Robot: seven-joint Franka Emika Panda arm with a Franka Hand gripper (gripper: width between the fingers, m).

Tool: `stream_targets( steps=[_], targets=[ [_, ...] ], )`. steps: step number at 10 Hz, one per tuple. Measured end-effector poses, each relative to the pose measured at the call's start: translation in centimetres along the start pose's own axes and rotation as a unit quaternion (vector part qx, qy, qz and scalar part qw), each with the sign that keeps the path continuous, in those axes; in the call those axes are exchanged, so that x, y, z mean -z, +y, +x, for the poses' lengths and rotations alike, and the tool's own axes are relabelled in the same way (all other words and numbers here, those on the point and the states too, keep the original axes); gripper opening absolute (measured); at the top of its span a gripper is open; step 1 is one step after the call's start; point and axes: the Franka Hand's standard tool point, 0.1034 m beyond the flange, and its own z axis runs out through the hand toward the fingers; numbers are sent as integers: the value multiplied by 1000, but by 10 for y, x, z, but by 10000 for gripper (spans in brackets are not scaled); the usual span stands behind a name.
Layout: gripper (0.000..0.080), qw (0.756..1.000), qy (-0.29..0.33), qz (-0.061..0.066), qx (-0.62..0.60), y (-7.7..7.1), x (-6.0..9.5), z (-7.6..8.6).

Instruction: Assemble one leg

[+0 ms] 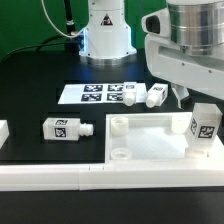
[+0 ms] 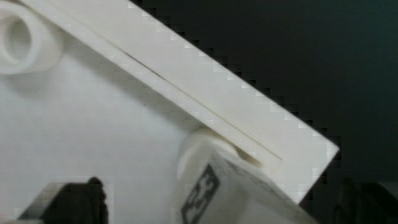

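The big white square plastic tray point(image 1: 160, 136) lies by the front edge of the black desk point(image 1: 30, 80). Bare desk is open on the exterior view's left. We count four small white plastic legs with square tags:
- One leg point(image 1: 62, 128) lies left of the tray.
- A second leg point(image 1: 131, 96) and a third leg point(image 1: 157, 95) lie by the marker board point(image 1: 92, 94).
- A fourth leg point(image 1: 204, 125) stands on the tray's right corner, near the fingers point(image 1: 180, 97).

We can tell that the fingers are spread.

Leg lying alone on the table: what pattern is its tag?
Black-and-white squares; the tag on the leg shows best in the exterior view.
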Motion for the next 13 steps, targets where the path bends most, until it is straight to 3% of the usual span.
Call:
stream_targets(
  steps=[2, 3, 4, 6, 8, 9, 10, 13],
  targets=[
    [649, 999, 0, -1, 47, 0, -1, 0],
    [649, 989, 20, -13, 145, -2, -1, 1],
    [649, 978, 32, -6, 204, -7, -2, 2],
    [649, 977, 31, -7, 212, -5, -2, 3],
    [394, 982, 31, -6, 187, -5, -3, 3],
    [394, 988, 29, -8, 152, -3, -3, 3],
    [290, 993, 25, -12, 111, 1, -4, 3],
    [288, 998, 28, 0, -53, -1, -5, 3]
  ],
)
